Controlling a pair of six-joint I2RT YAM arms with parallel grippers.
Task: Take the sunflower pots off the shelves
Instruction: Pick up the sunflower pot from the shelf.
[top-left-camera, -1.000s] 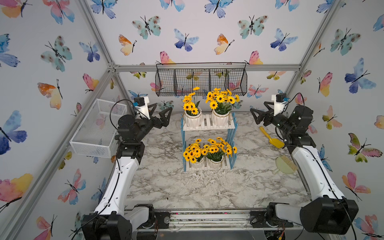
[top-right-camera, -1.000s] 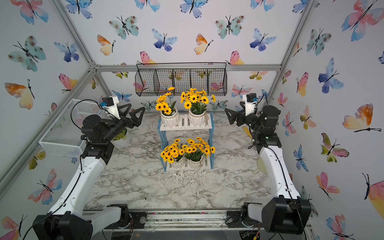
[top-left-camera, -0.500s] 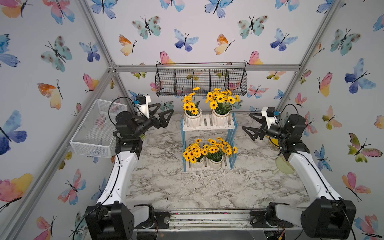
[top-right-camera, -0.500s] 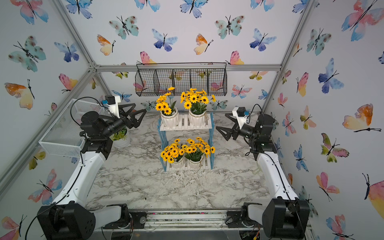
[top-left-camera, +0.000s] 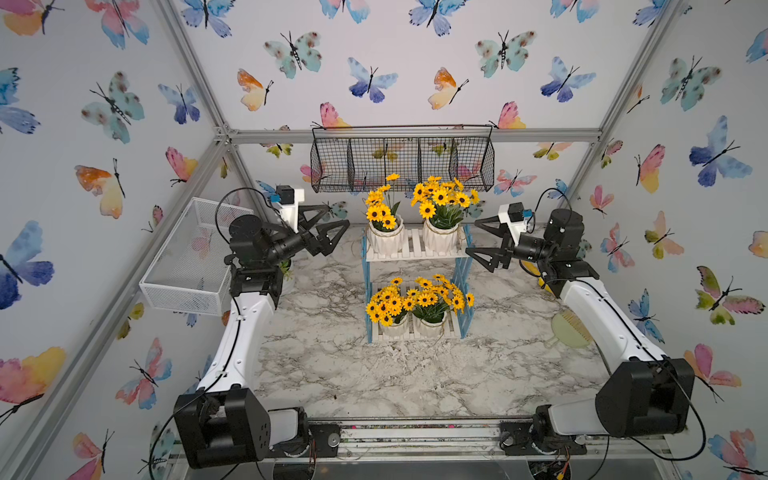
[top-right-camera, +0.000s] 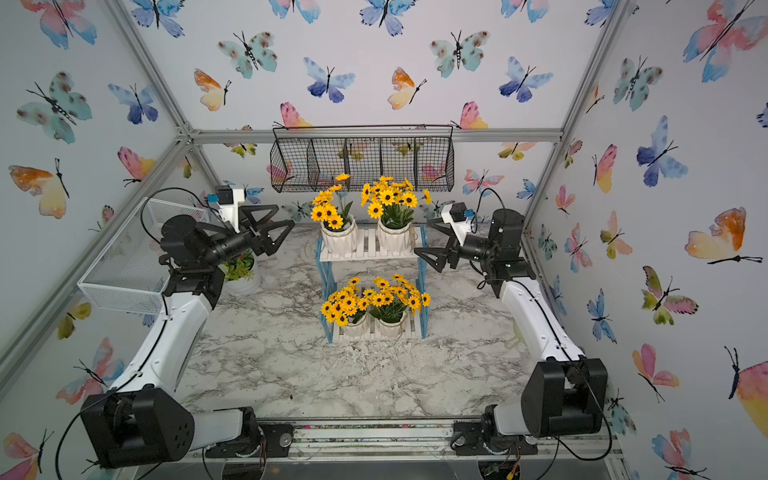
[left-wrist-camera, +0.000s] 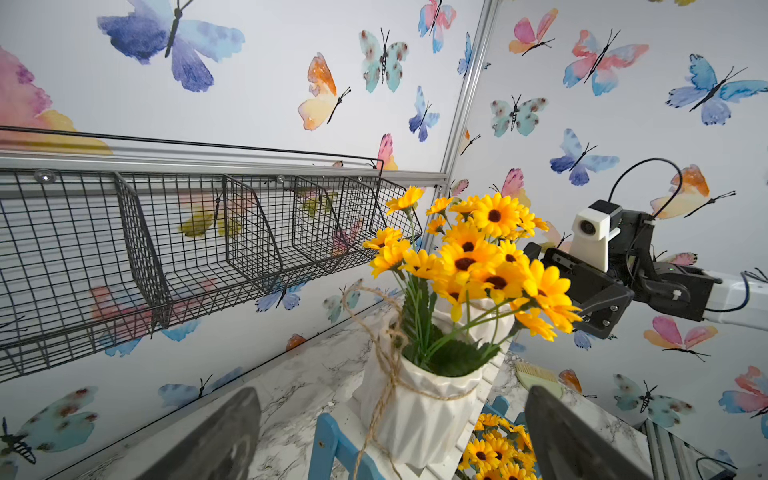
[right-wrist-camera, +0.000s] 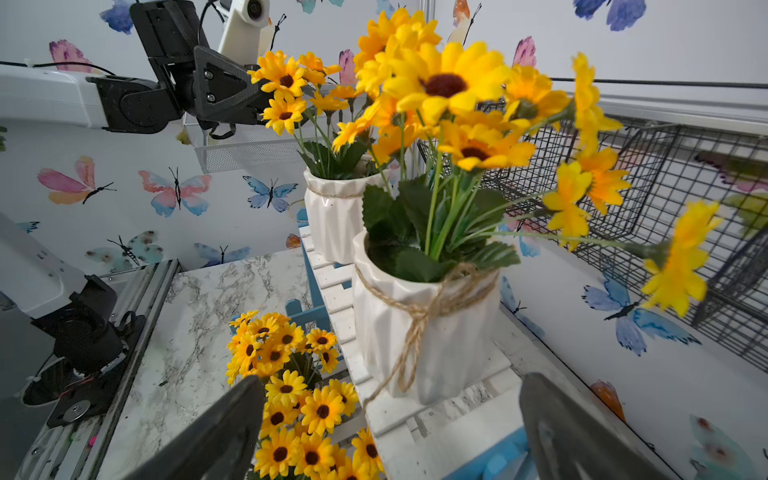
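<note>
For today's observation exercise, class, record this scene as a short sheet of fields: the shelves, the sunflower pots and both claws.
Shelves: two tiers, on the marble table
Upper tier: two sunflower pots
Lower tier: two more
Left claw: open, empty, beside upper tier
Right claw: open, empty, beside upper tier
Pots removed: none

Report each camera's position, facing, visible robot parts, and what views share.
Top views: high in front, looking down and back at the shelves, both arms, left gripper, right gripper.
Left wrist: on left arm, facing left-side upper pot, right gripper beyond; own jaws at edge.
Right wrist: on right arm, facing right-side upper pot, left gripper beyond; own jaws at edge.
Shared: wrist views show both upper pots and black wire basket, from opposite sides.
</note>
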